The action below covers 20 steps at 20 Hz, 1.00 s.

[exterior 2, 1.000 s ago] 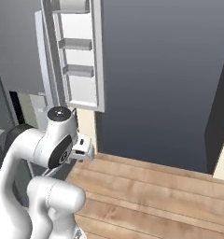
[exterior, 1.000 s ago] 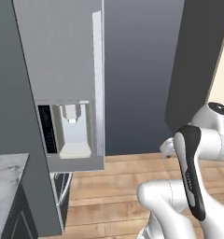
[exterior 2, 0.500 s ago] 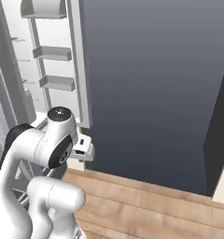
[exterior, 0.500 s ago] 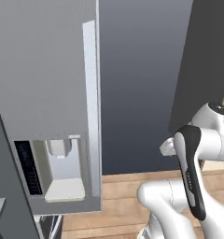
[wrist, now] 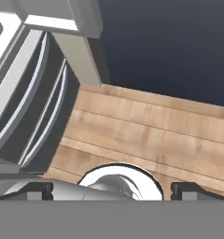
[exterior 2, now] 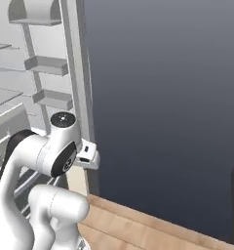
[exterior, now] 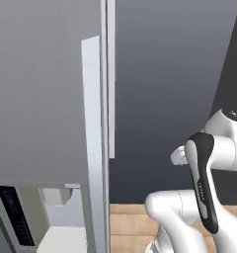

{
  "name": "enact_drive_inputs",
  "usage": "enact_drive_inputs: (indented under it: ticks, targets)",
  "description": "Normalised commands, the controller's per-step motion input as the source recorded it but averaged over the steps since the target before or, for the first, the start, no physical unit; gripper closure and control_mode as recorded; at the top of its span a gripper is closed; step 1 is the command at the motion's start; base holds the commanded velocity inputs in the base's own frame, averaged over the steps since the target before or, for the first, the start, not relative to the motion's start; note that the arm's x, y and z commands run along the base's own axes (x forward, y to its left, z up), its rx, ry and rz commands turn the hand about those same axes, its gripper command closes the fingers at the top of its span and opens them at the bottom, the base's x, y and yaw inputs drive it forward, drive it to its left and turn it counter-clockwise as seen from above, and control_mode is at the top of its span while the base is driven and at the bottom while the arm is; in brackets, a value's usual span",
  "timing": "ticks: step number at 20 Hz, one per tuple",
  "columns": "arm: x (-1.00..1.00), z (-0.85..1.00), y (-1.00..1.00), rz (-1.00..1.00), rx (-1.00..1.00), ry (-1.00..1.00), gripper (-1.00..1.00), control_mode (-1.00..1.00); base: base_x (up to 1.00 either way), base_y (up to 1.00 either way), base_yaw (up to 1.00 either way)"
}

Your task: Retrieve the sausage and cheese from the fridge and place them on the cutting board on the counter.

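The fridge point(exterior: 41, 99) rises close at the left, its grey door carrying a long silver handle point(exterior: 93, 138) and a water dispenser point(exterior: 51, 217) low down. In the right base view, white door shelves point(exterior 2: 46, 63) show on its open side. My gripper point(wrist: 114, 190) points down at the wood floor and is open, with both fingertips point(wrist: 37, 189) wide apart and nothing between them. The fridge's lower drawers point(wrist: 30, 107) with silver bars lie at the left of the hand view. The sausage, cheese, cutting board and counter are out of view.
A dark grey wall panel point(exterior 2: 163, 97) stands right beside the fridge. Wood floor point(wrist: 146, 135) spreads below the hand. My arm point(exterior: 204, 188) is folded close to the base.
Both base views have shifted and the fridge looms larger and nearer, so the base has moved. The arm keeps its folded pose and the gripper stays open.
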Motion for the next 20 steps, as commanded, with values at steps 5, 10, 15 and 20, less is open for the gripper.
enact_drive_inputs:
  ticks: [5,10,15,20]
  targets:
    - [0.00,0.00,0.00,0.00,0.00,0.00,-1.00,1.00,0.46,-0.23,0.62]
    - [0.00,0.00,0.00,0.00,0.00,0.00,-1.00,1.00,0.45,-0.26,0.60]
    - [0.00,0.00,0.00,0.00,0.00,0.00,-1.00,1.00,0.37,-0.28,0.63]
    - [0.00,0.00,0.00,0.00,0.00,0.00,-1.00,1.00,0.37,-0.29,0.62]
